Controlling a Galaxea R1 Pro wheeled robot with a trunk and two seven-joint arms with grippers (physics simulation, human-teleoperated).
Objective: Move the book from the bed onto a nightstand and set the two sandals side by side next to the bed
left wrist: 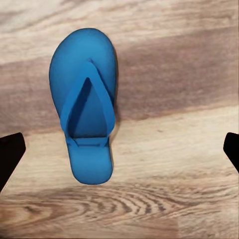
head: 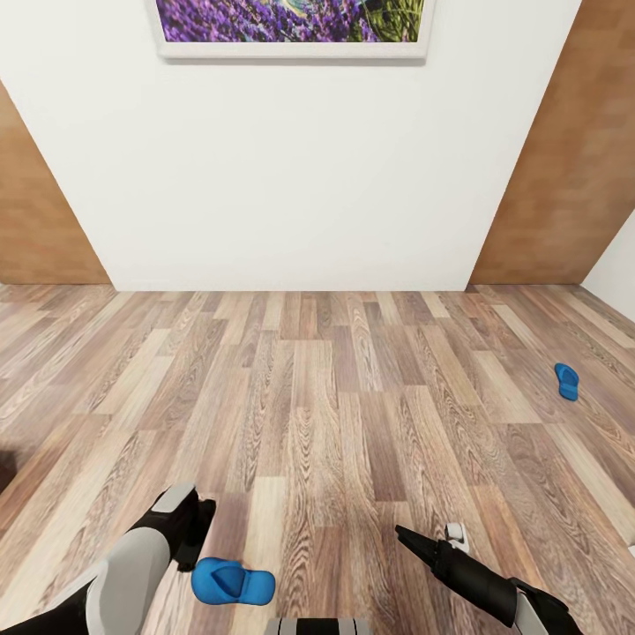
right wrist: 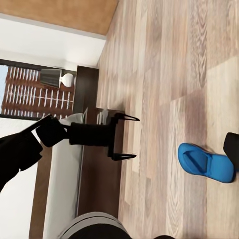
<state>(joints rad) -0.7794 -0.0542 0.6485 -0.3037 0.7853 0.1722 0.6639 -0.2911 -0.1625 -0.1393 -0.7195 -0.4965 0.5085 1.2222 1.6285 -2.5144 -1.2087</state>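
Left end effector spread wide, I'm above near sandal; its long axis crosses the finger gap

Looked down over a wood-plank floor toward a white wall flanked by brown wooden doors. Hung high on that wall, a white-framed purple picture. Lay flat near the left arm, one blue sandal; lay well apart at far right, the other sandal. Reached in low at right, the right claw, jaws indistinct.
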